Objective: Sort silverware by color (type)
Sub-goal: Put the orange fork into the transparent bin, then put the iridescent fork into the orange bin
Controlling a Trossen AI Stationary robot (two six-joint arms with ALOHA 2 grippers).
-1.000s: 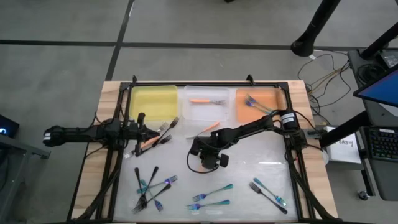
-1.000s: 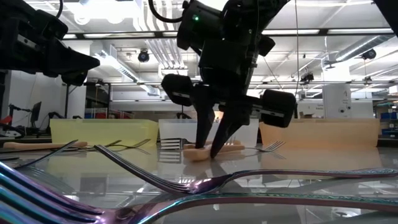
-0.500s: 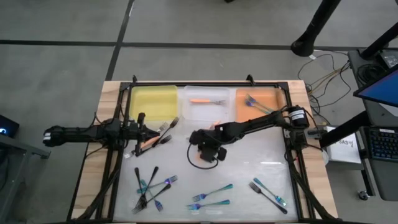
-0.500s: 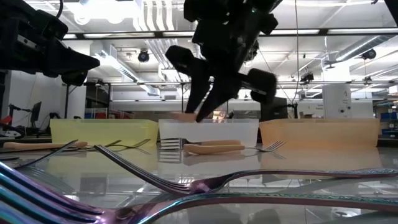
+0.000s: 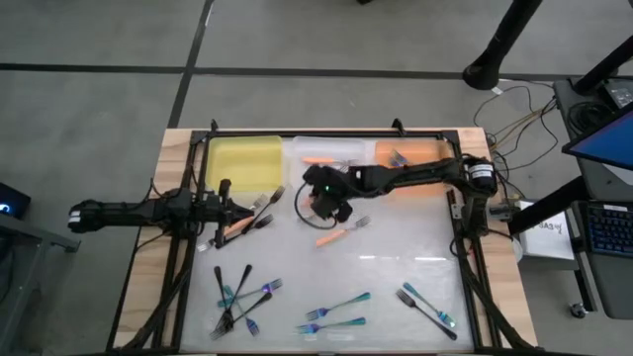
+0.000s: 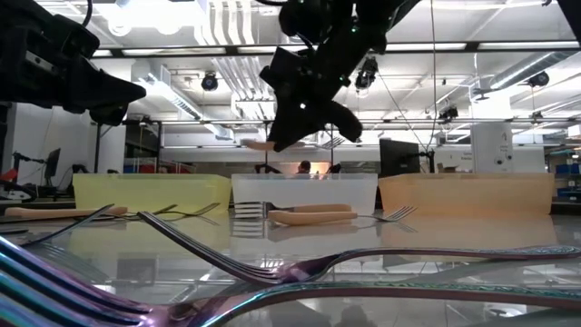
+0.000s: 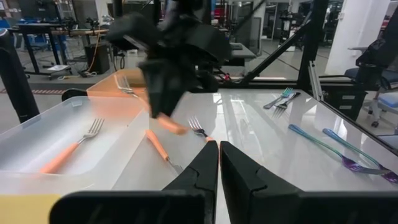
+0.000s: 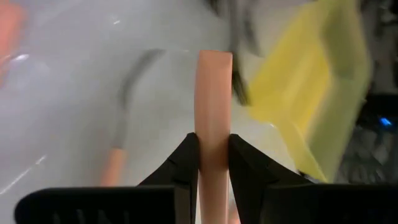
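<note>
Right pincer (image 5: pixel 323 201) grips an orange-handled fork (image 8: pixel 214 106) beside the clear plastic tray (image 5: pixel 331 158); left pincer (image 7: pixel 219 163) closed.

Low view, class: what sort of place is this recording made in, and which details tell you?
Probably a robotics lab or workshop: exposed ceiling ducts and strip lights, workbenches with equipment behind the table, and three sorting bins, such as the yellow bin, staged for a test.

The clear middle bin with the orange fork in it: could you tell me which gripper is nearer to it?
The right. The right gripper, clamped on an orange-handled fork, hangs at the clear bin's front edge. The left gripper waits shut, just in front of the yellow bin.
</note>
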